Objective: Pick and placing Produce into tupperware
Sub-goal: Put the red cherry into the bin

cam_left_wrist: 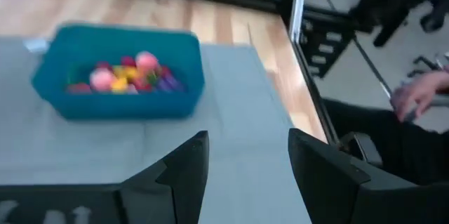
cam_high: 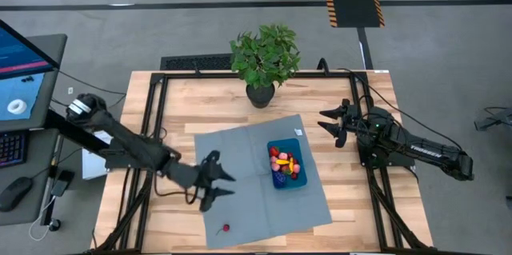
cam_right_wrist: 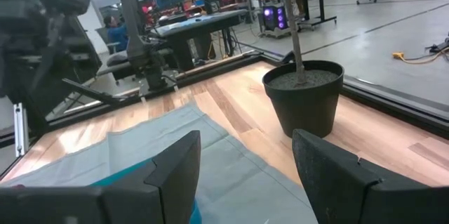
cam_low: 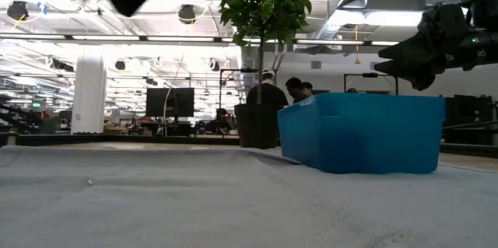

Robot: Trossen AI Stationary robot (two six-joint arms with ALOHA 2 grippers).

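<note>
Wooden worktop [cam_high: 200, 99] carrying a grey-blue cloth mat [cam_high: 240, 167]. On the mat's right half sits the blue tupperware [cam_high: 286, 165], holding most of the toy produce [cam_high: 285, 165]; one red piece [cam_high: 227, 228] lies apart near the mat's front edge. Left gripper [cam_high: 226, 185] hovers beside the tupperware, jaws parted, empty. Right gripper [cam_high: 324, 119] waits by the potted plant [cam_high: 264, 59], jaws spread, empty.

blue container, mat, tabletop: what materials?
Blue container: looks like moulded plastic, smooth even walls, rounded corners. Mat: likely cloth, matte grey-blue with a fine weave in the low view. Tabletop: wood, pale planks with visible grain.
</note>
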